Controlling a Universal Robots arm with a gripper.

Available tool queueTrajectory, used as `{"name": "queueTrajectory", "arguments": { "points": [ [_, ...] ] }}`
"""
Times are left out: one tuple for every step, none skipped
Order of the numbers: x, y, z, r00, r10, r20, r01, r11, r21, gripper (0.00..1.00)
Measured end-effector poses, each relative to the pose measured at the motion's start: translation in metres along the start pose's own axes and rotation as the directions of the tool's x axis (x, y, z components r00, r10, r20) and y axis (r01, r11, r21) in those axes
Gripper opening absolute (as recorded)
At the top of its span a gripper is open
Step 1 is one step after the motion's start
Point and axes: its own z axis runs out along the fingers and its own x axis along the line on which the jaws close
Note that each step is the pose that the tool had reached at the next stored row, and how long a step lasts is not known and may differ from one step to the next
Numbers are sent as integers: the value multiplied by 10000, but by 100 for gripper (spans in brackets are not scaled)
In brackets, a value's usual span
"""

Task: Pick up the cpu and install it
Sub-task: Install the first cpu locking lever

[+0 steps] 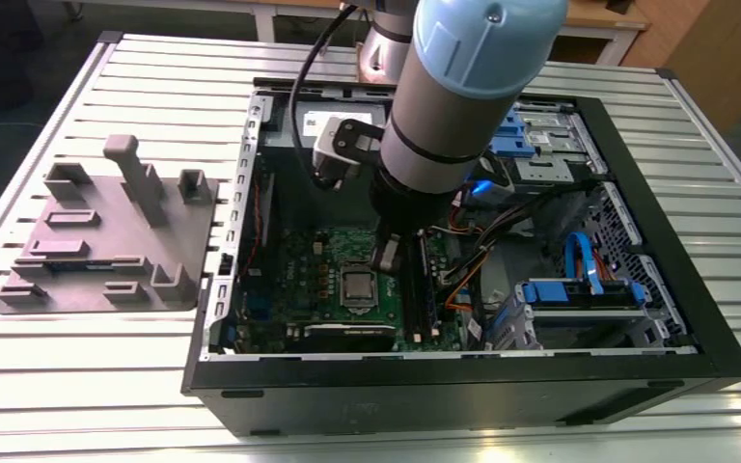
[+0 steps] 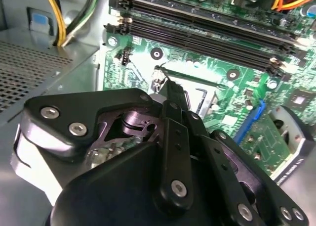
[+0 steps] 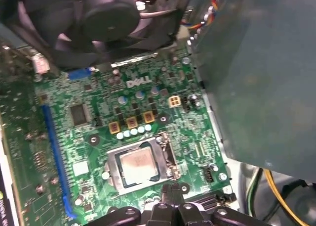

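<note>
The cpu [image 1: 359, 286] [image 3: 139, 165], a small silver-grey square, lies flat inside the metal socket frame [image 3: 163, 146] on the green motherboard [image 1: 304, 258] [image 3: 98, 132] [image 2: 217, 70]. My gripper [image 1: 389, 264] [image 3: 171, 191] [image 2: 175, 91] hangs low over the board, just beside the socket's edge, on the exterior view's right of the chip. Its black fingers are drawn together, shut with nothing between them. The gripper does not touch the cpu.
The open black computer case [image 1: 474, 365] walls the arm in. A grey holder tray [image 1: 100, 241] with upright posts sits on the slatted table [image 1: 88, 376] at the exterior view's left. A fan [image 3: 106, 13], memory slots [image 2: 197, 23], cables [image 1: 474, 262] and blue drive brackets [image 1: 577, 289] crowd the board.
</note>
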Motion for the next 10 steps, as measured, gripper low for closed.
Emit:
{"name": "queueTrajectory", "arguments": {
  "points": [
    [0,0,1,9999,-129,-34,129,9999,-5,11],
    [0,1,2,9996,-264,-60,264,9997,-14,11],
    [0,1,2,9990,-430,-90,430,9991,-29,11],
    [0,1,2,9984,-548,-114,548,9985,-38,11],
    [0,1,3,9978,-648,-129,647,9979,-48,11],
    [3,0,5,9973,-725,-138,725,9974,-55,11],
    [8,-2,7,9969,-773,-144,772,9970,-60,11],
    [12,-3,9,9968,-792,-145,791,9968,-61,11],
    [15,-4,12,9967,-796,-143,795,9968,-61,11],
    [20,-6,13,9967,-798,-145,797,9968,-59,11]
  ]
}}
